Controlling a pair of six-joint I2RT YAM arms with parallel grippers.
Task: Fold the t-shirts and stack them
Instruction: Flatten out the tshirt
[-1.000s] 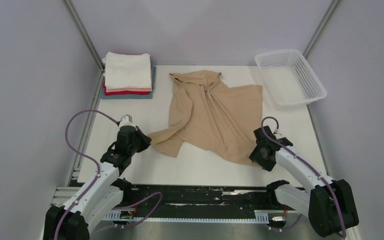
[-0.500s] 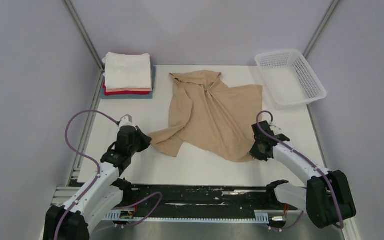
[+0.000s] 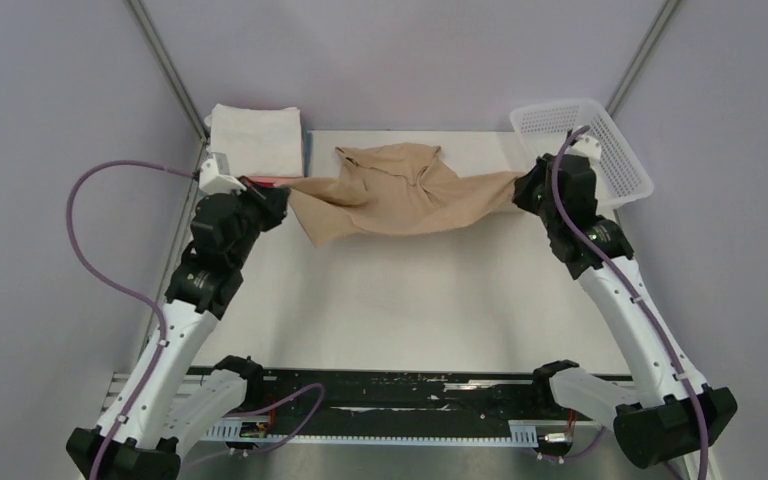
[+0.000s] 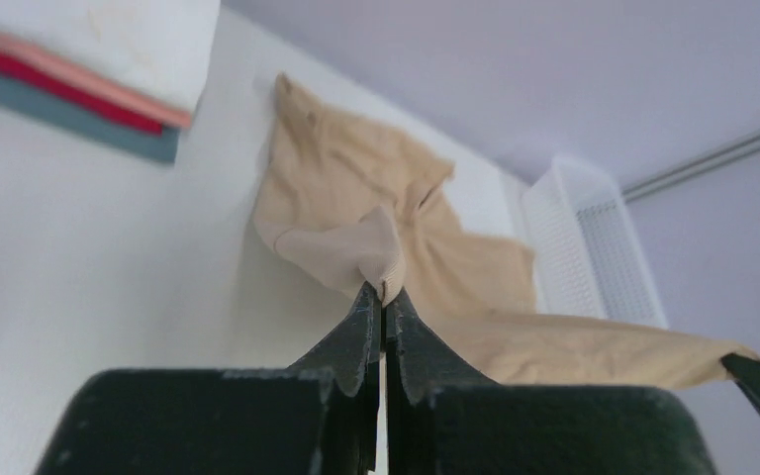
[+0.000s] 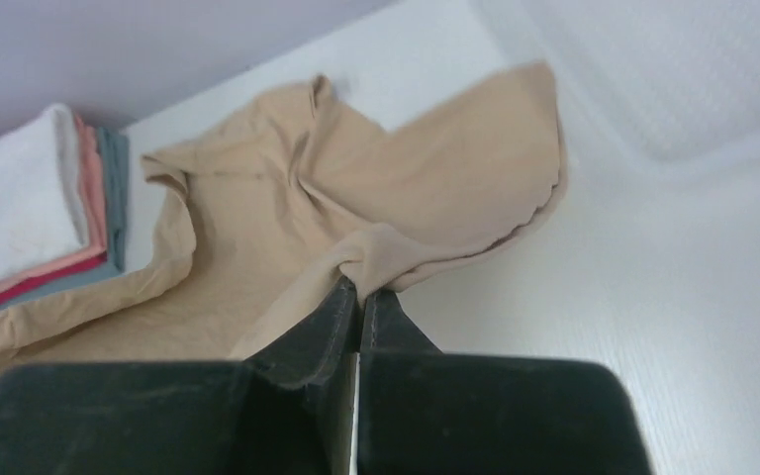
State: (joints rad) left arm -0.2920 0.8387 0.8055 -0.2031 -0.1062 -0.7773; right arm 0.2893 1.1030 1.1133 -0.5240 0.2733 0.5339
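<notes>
The left claw point(image 3: 282, 197) is pinching one edge of the tan t-shirt point(image 3: 400, 190), its jaws pressed together on the cloth. The right claw point(image 3: 522, 188) is gripping the opposite edge the same way. The shirt is hanging stretched between them around twelve o'clock, with its far part lying on the tabletop point(image 3: 410, 290). The folded t-shirts point(image 3: 255, 138) are sitting stacked at ten o'clock, and the white basket point(image 3: 560, 108) is sitting at two o'clock.

Open table point(image 3: 400, 300); shirt point(image 3: 400, 195), basket point(image 3: 626, 150) beyond.
</notes>
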